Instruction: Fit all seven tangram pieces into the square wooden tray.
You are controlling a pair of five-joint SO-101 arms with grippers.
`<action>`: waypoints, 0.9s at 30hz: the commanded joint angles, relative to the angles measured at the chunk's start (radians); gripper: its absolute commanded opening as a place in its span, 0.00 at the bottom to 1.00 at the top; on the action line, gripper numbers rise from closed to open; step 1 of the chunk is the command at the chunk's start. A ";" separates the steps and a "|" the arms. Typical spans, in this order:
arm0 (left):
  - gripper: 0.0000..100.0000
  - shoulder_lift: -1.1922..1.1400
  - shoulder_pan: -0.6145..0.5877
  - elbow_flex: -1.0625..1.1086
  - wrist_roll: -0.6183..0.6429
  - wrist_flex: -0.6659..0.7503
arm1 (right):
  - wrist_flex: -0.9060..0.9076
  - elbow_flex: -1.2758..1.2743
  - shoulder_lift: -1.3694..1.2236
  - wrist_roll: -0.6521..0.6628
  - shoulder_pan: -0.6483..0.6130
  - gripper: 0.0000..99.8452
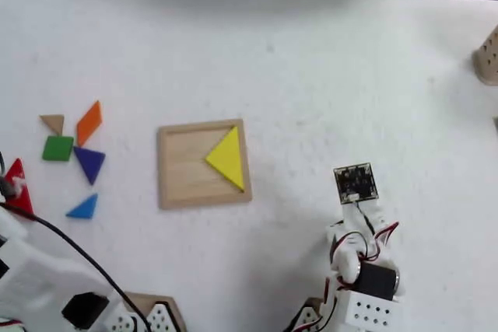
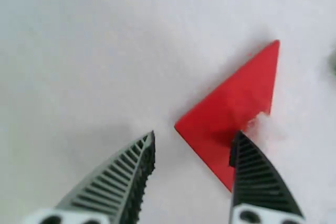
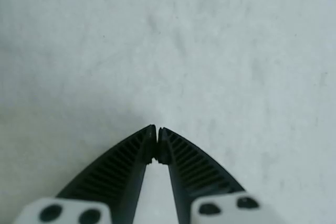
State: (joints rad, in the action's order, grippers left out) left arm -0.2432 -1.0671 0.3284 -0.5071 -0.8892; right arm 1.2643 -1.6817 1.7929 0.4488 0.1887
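The left gripper is found with fingers apart over the red triangle, which lies at the far left edge of the high view, well apart from the wooden tray at centre-left, where the yellow triangle is seated against the right side; the right gripper is pressed together on nothing. For a sound pick, it is judged that the fingers should be centred across the red piece's edges before closing, since one finger overlaps its face. No legible writing is noted.
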 commanded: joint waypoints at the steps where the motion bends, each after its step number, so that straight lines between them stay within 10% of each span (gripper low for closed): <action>1: 0.24 -0.091 0.001 -0.098 -0.005 0.025 | 0.005 -0.009 0.005 0.011 0.005 0.02; 27: 0.24 -0.231 0.058 -0.219 -0.005 -0.255 | 0.005 -0.009 0.005 0.011 0.005 0.02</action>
State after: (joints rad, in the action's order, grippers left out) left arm -0.4856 -1.0503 0.0767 -0.5086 -1.0058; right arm 1.2643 -1.6817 1.7929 0.4488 0.1887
